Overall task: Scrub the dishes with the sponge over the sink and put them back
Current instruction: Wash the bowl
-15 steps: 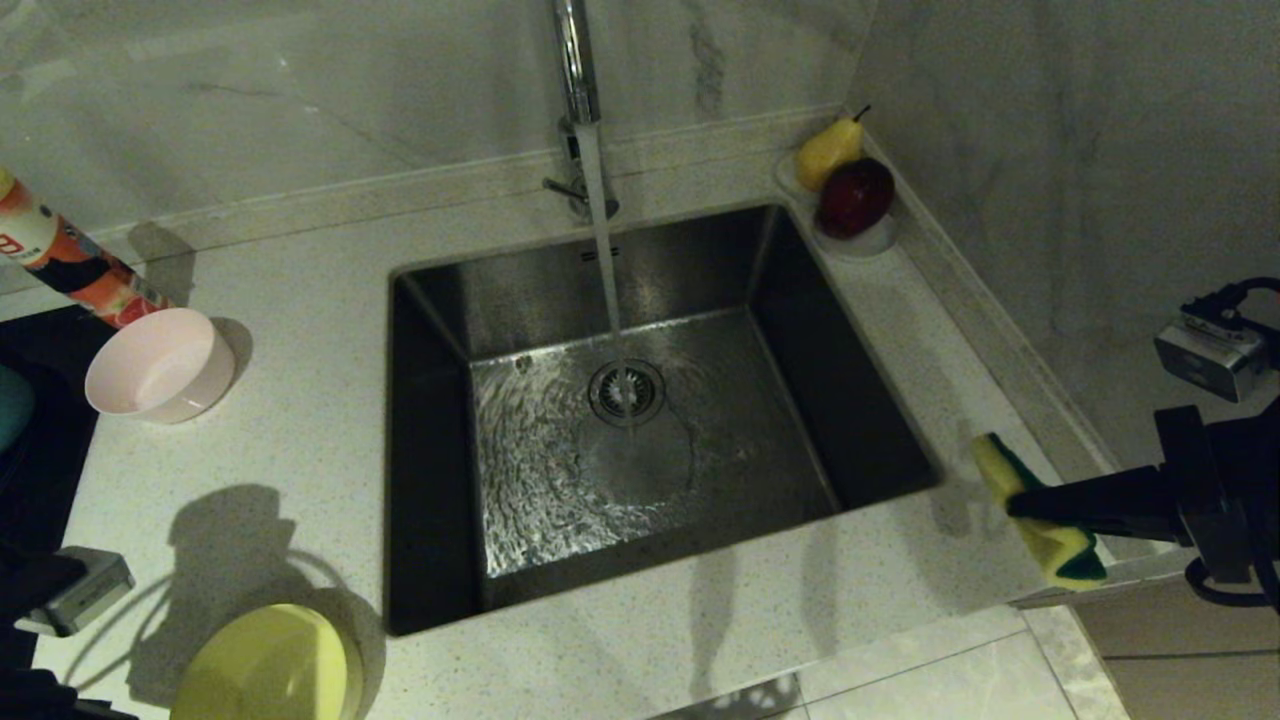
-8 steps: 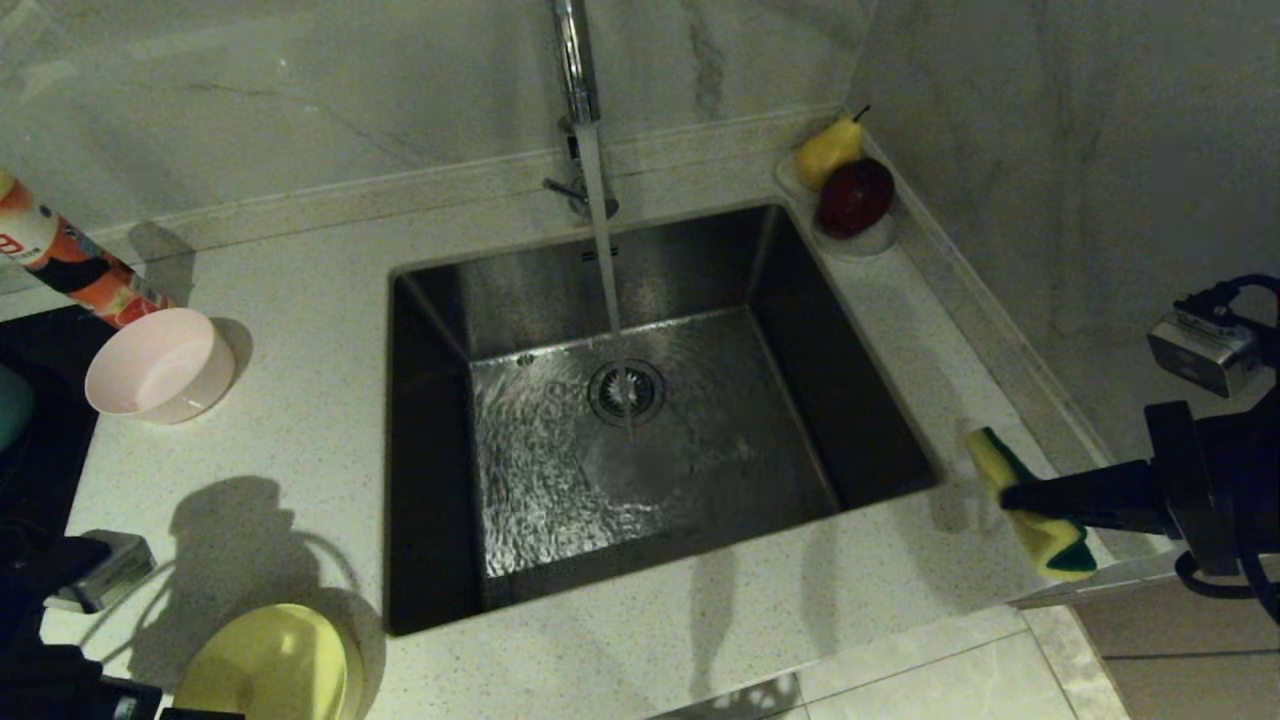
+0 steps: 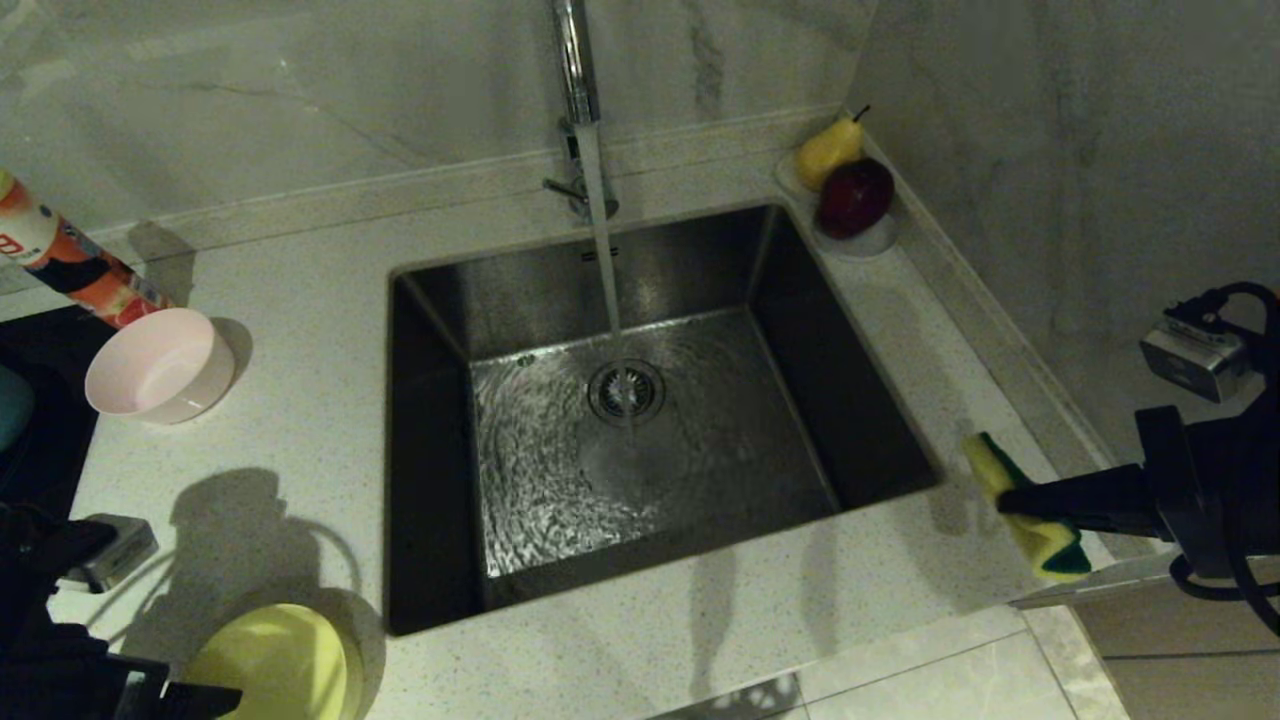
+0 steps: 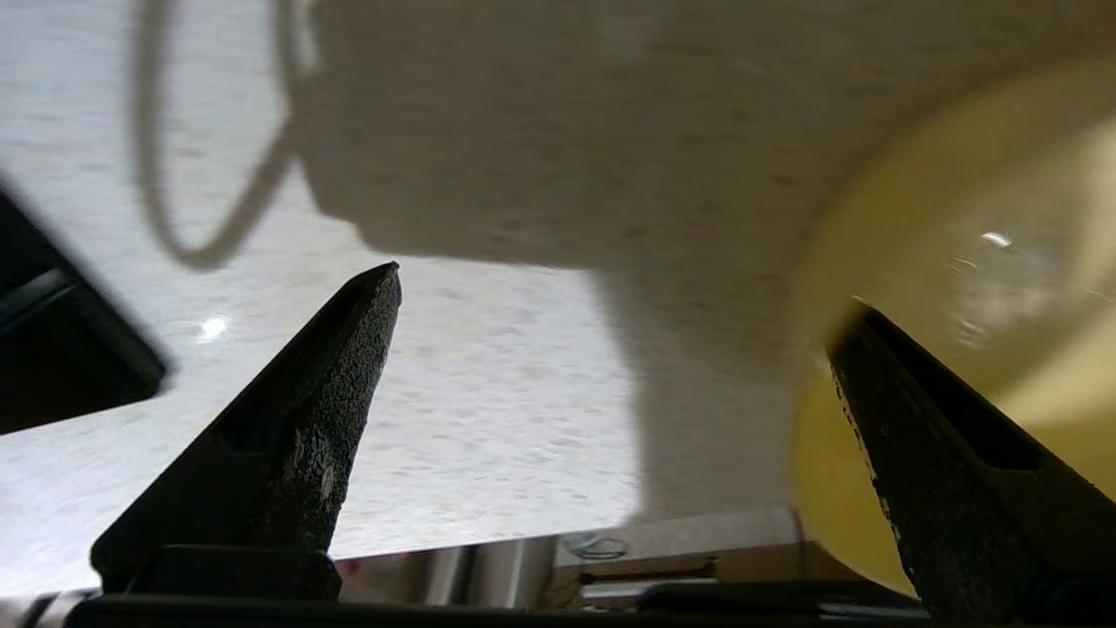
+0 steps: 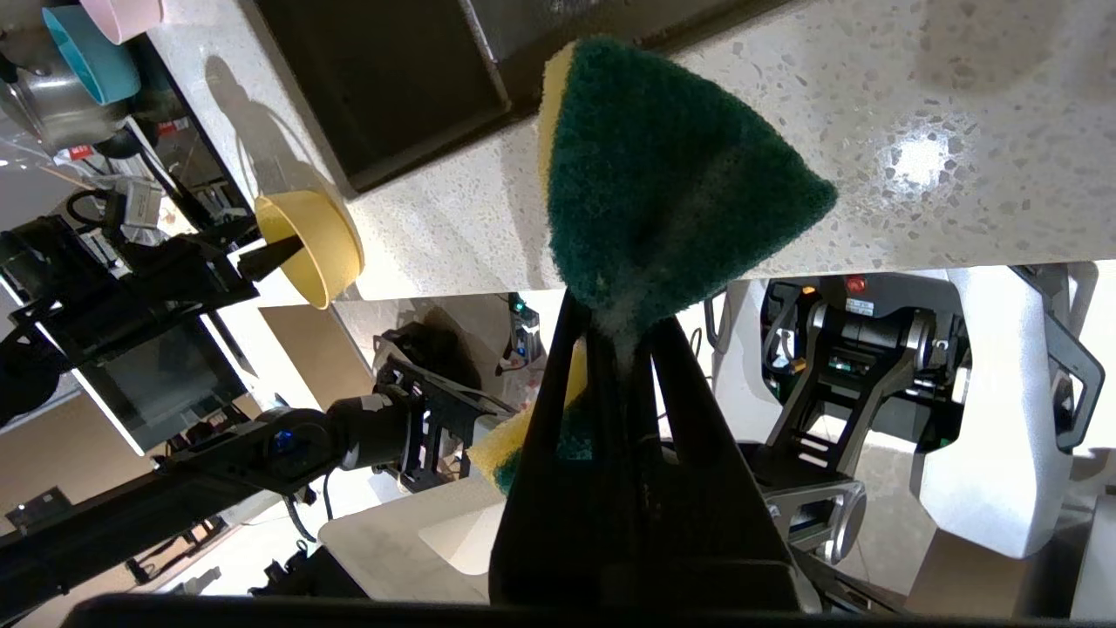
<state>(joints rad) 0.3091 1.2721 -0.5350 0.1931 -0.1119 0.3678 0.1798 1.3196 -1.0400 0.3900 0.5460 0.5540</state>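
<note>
A yellow bowl (image 3: 275,665) stands on the counter at the near left. My left gripper (image 4: 623,292) is open beside it: one finger (image 4: 924,436) lies across the rim of the yellow bowl (image 4: 968,262), the other over bare counter. A pink bowl (image 3: 160,365) stands further back at the left, and a blue bowl (image 5: 91,57) shows beyond it. The sink (image 3: 430,480) has tap water running onto its drain. Right of the sink, my right gripper (image 3: 1005,500) is shut on the bent green and yellow sponge (image 3: 1030,515), held above the counter. The sponge (image 5: 663,174) sticks out past the fingertips.
The faucet (image 3: 577,70) stands behind the sink. A white dish (image 3: 868,240) with a pear and a red apple sits in the back right corner. An orange bottle (image 3: 70,265) leans at the far left beside a dark surface (image 3: 45,450). The wall is close on the right.
My left gripper has come in from the lower left towards the yellow bowl, and a finger now shows at its rim. The right gripper and sponge have barely shifted.
</note>
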